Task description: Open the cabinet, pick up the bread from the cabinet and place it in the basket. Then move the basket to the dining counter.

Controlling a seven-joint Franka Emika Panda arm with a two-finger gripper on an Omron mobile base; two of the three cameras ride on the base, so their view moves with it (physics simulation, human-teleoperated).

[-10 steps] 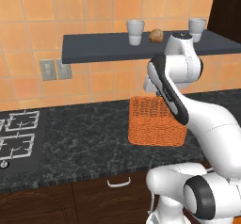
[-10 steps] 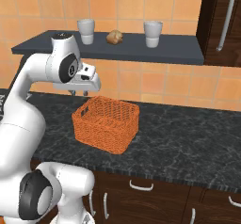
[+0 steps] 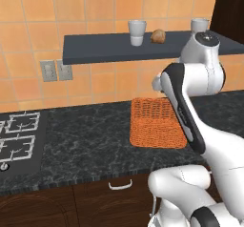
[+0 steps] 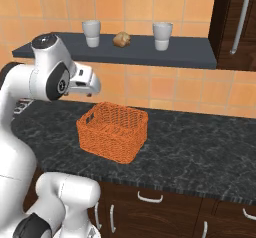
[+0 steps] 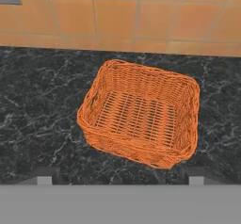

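Orange wicker basket [image 5: 141, 117] sits empty on the black speckled granite counter [image 4: 200, 142], near the tiled wall [image 3: 95, 11]. Bread [image 4: 121, 39] is up on the dark shelf [image 3: 95, 49], between two white cups [image 4: 91, 33], apart from both. Gripper [image 5: 117, 176] is above the basket's near side, looking down into it; fingertips [image 5: 44, 177] sit far apart at the frame bottom, so jaws are wide with nothing between them. In the right base view the hand is level with the shelf's underside, left of the basket. Stove grates [image 3: 19, 135] at counter's left end; dark cabinet door [image 4: 237, 22] right of the shelf.
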